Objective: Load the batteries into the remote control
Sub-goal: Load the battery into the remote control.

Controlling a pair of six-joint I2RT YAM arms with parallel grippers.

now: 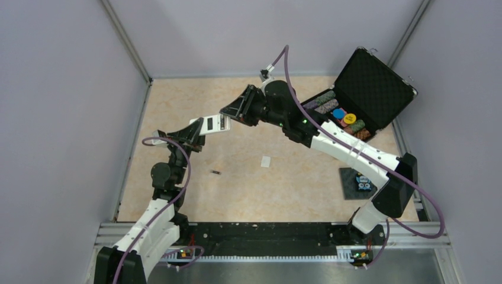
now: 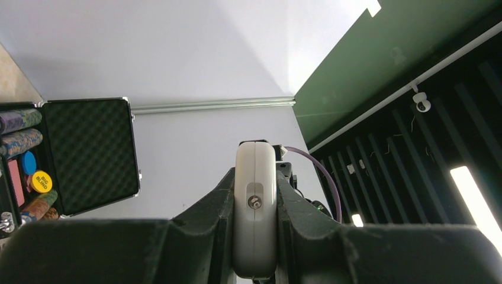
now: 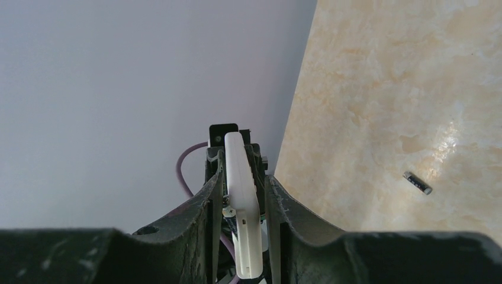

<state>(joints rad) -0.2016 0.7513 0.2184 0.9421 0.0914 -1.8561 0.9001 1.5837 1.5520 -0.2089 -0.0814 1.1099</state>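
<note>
The white remote control (image 1: pixel 211 124) is held in the air between both arms at the back left. My left gripper (image 1: pixel 195 133) is shut on its left end; in the left wrist view the remote (image 2: pixel 255 225) stands end-on between the fingers (image 2: pixel 213 213). My right gripper (image 1: pixel 229 114) is part open round its right end. In the right wrist view the remote (image 3: pixel 244 225) is edge-on between the jaws, with one battery (image 3: pixel 229 214) pressed against its left side. The other battery (image 1: pixel 216 172) lies on the table, and it also shows in the right wrist view (image 3: pixel 417 183).
A small white cover piece (image 1: pixel 266 161) lies on the table's middle. An open black case (image 1: pixel 379 83) with poker chips stands at the back right, also seen in the left wrist view (image 2: pixel 89 154). A blue gadget on a black pad (image 1: pixel 360 182) sits at the right.
</note>
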